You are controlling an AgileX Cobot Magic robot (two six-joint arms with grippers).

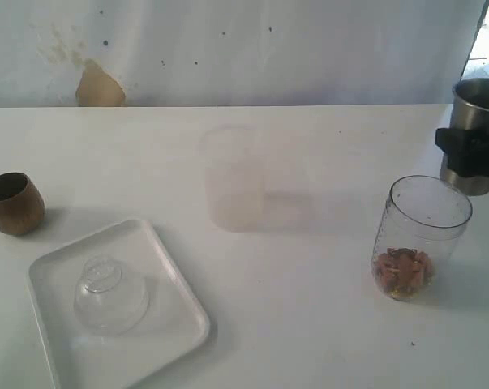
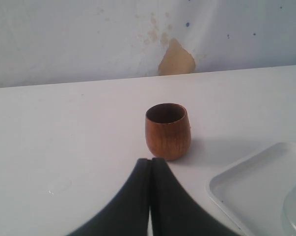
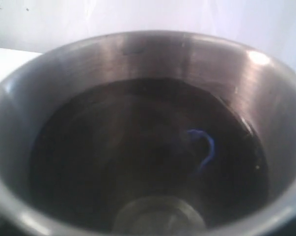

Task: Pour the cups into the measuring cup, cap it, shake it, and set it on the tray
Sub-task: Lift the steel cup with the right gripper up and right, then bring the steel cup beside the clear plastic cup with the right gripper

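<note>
The steel tumbler (image 1: 477,105) is held upright in the air at the far right, with my right gripper (image 1: 471,154) shut around its middle. In the right wrist view its dark inside (image 3: 138,147) fills the frame and hides the fingers. Just in front of it stands the clear measuring cup (image 1: 424,219), uncapped, with orange-brown pieces (image 1: 402,271) at its bottom. The brown wooden cup (image 1: 14,203) stands upright at the far left. My left gripper (image 2: 150,162) is shut and empty, raised well back from the wooden cup (image 2: 168,131). The white tray (image 1: 175,324) lies front left.
A clear dome lid (image 1: 110,294) rests on the tray. A frosted translucent cup (image 1: 232,178) stands mid-table. A white wall with a tan patch (image 1: 98,87) runs along the table's far edge. The tray's corner (image 2: 251,187) shows beside the left fingers.
</note>
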